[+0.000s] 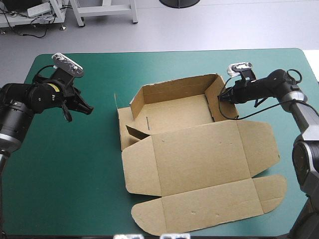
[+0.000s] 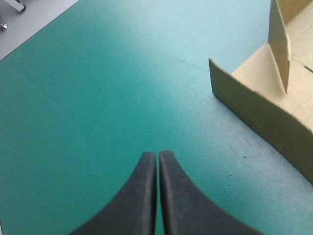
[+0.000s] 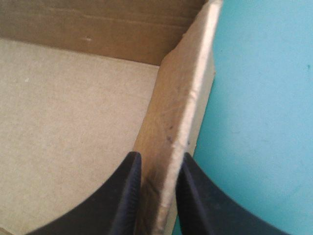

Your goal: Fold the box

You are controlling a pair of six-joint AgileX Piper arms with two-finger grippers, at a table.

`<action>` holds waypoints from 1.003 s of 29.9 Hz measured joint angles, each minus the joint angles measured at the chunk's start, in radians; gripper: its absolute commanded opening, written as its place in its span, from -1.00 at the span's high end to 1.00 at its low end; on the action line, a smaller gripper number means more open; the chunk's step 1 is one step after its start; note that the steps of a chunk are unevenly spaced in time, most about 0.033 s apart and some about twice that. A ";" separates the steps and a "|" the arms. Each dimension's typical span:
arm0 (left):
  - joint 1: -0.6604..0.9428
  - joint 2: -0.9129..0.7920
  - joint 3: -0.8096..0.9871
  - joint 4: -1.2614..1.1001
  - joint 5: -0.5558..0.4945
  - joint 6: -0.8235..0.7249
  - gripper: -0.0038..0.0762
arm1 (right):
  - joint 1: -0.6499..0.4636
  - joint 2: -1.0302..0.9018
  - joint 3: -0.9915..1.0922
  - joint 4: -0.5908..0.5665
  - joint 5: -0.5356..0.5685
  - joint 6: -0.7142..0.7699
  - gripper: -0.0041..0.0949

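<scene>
In the middle of the teal-green worktop (image 1: 75, 174), the brown box (image 1: 197, 142) is lying open. Its tray part (image 1: 174, 112) is sitting toward the far edge, with its walls standing up. Its big lid (image 1: 199, 169) is lying flat toward the near edge, with its flaps spreading out at the sides and at the front. A small flap (image 1: 137, 130) is leaning inward at the tray's near left corner.

The right claw (image 1: 221, 97) is reaching in from the right side and letting go of the tray's right wall (image 3: 183, 107). One black finger (image 3: 122, 196) is on the inside of the wall, and the other one is on the outside. This claw is opening, with only the board sitting between its fingers.

The left claw (image 1: 88, 109) is hanging over the bare cover to the left of the box, well apart from it. Its two fingers are resting together in one point and are gripping nothing. The tray's left wall (image 2: 254, 117) is standing ahead of this claw and off to one side, not touching it.
</scene>
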 measured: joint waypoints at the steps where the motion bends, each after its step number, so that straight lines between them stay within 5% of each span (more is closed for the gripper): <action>1: 0.000 0.000 0.000 0.000 0.006 0.001 0.88 | 0.000 0.001 0.000 -0.004 0.003 0.000 0.28; 11: 0.000 0.000 0.000 -0.002 0.036 0.015 0.88 | 0.001 0.013 -0.163 -0.087 0.089 0.010 0.24; 22: 0.000 0.000 0.000 -0.002 0.065 0.017 0.88 | 0.001 0.011 -0.465 -0.270 0.398 0.278 0.25; 30: 0.000 0.000 0.000 -0.022 0.134 -0.020 0.88 | 0.001 -0.096 -0.487 -0.320 0.431 0.414 0.25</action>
